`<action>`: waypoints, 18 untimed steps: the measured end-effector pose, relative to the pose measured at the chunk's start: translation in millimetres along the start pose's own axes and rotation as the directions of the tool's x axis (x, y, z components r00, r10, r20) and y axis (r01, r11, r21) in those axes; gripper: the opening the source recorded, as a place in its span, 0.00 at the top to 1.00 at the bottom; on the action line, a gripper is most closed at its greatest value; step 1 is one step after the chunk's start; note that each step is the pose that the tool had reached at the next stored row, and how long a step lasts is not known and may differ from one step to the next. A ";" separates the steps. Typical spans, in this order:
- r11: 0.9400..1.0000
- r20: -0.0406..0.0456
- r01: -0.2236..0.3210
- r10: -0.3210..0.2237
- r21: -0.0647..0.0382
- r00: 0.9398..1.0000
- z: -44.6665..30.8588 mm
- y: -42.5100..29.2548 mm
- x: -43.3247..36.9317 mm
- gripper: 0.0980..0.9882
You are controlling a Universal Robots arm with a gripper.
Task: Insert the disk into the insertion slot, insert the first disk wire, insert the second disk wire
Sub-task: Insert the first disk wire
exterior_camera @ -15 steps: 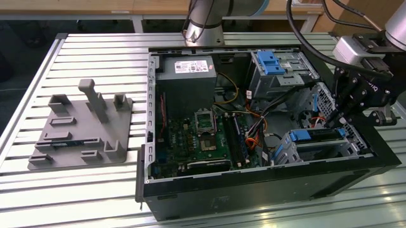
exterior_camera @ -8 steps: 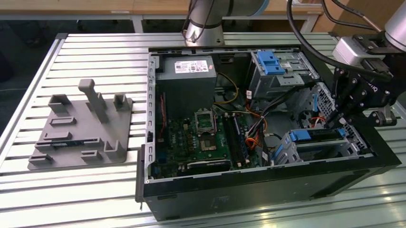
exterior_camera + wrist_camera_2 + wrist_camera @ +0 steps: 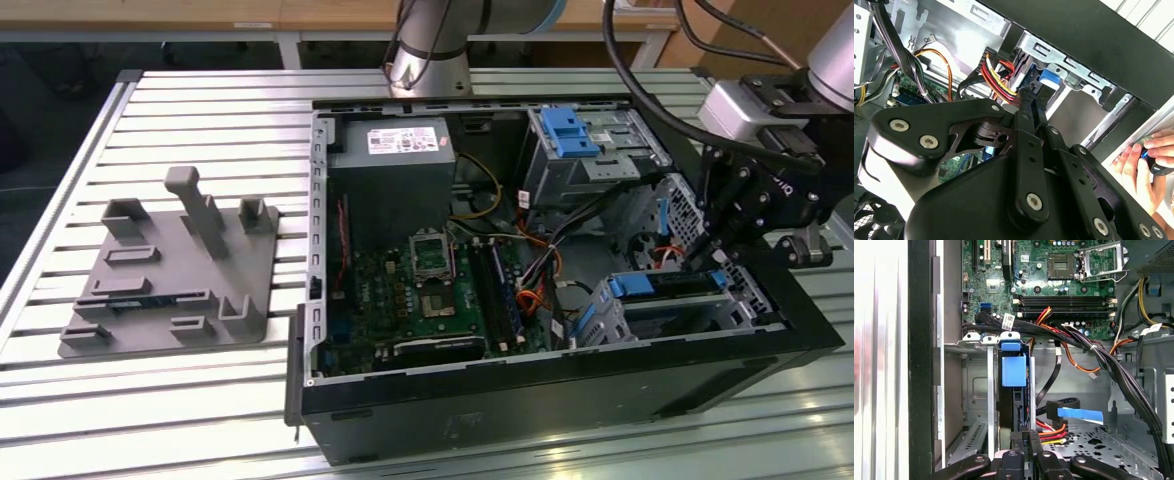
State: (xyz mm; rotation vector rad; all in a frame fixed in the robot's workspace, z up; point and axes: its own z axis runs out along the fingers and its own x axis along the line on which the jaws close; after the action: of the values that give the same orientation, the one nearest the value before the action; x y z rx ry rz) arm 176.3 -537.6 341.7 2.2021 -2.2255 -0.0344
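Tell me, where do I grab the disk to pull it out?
Pinch its blue handle, coming from the open side of the case. The disk stands on edge in the slot, whose metal walls cover its flat faces; the handle faces the opening.

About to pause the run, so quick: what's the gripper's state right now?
Gripper: shut, seemingly on the red-yellow wire at the end of the disk, which sits in the slot.

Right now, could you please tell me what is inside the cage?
The blue-framed disk sits inside the cage; its end nearest the hand is covered.
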 end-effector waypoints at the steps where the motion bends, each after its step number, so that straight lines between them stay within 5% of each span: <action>1: 1.000 0.000 0.000 0.000 0.000 1.000 0.4 0.0 0.2 0.93; 18: 1.000 0.000 0.000 0.000 0.000 1.000 6.2 -0.2 2.0 0.93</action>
State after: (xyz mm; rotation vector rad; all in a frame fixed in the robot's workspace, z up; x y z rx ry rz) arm 176.3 -539.6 335.4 2.2020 -2.2254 -0.0340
